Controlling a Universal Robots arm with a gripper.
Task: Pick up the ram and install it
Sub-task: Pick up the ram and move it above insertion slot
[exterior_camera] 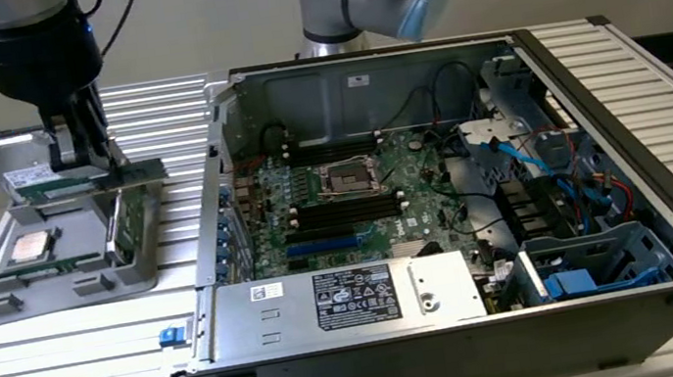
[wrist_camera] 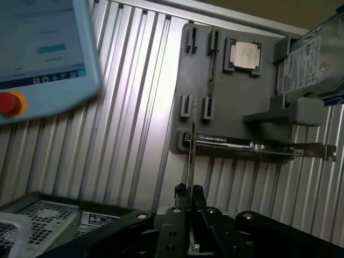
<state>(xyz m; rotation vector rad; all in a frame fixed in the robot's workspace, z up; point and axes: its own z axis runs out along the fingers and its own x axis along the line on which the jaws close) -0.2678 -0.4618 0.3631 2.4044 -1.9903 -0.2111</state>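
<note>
The gripper [exterior_camera: 87, 162] is clenched on the ram [exterior_camera: 130, 174], gripping its top edge above the grey tray [exterior_camera: 54, 287] at the exterior view's left. There is open air around the stick. The computer case [exterior_camera: 466, 353] stands just beside the tray, and its side wall rises between the ram and the motherboard [exterior_camera: 422, 186]. The motherboard's long black slots [exterior_camera: 343, 212] lie well apart from the stick. In the wrist view the ram [wrist_camera: 191, 166] shows edge-on, a thin line running away from the closed fingers [wrist_camera: 180, 194], so its chips and label cannot be made out. A graphics card [wrist_camera: 258, 146] stands on edge in the tray beneath, and I cannot tell whether the ram's lower edge is clear of the tray's holders. The arm is cut off at the exterior view's top. The ram's long axis runs level across the exterior view, with one end toward the case and its flat faces upright.
</note>
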